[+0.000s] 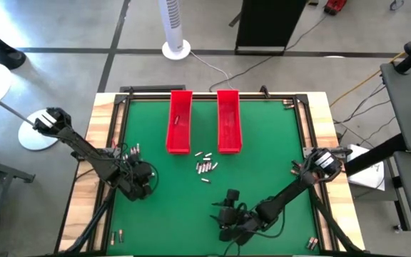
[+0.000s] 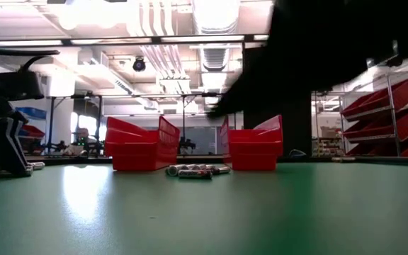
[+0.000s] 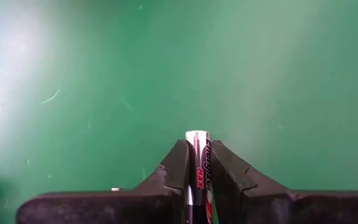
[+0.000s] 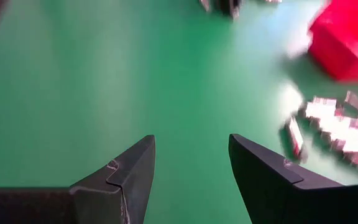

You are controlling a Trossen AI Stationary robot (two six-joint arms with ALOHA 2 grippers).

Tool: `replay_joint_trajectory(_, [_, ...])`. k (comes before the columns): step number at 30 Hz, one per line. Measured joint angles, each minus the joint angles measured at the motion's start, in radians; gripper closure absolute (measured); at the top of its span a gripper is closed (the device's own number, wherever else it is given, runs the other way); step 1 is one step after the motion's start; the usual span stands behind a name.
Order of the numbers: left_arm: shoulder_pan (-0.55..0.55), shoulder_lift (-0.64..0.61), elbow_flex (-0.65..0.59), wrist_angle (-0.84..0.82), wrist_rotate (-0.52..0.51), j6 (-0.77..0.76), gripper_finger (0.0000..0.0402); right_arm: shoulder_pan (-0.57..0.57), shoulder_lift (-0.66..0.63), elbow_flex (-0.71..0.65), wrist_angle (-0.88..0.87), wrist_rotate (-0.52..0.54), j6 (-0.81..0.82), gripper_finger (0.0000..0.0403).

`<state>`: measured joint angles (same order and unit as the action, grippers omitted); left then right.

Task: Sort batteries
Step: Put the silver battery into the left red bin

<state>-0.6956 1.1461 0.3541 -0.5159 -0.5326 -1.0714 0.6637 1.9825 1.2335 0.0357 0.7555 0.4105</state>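
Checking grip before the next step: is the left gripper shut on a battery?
Shut: the left gripper has its dark fingers pressed against a silvery cylindrical battery between them.

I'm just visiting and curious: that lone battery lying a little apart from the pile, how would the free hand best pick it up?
Judging by its pose, take the lone battery across its middle, from straight above: it lies flat on the mat, apart from the pile. The open right hand is free.
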Motion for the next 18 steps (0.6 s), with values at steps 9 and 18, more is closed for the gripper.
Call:
replay_joint_trajectory(9, [0.007, -0.017, 0.218, -0.106, -0.297, 0.167, 0.0376, 0.006, -0.096, 0.005, 0.003, 0.034, -0.141, 0.0204])
replay_joint_trajectory(18, [0.177, -0.024, 0.340, 0.027, -0.494, 0.450, 0.0369, -0.008, -0.082, 0.003, 0.012, 0.028, -0.099, 0.0204])
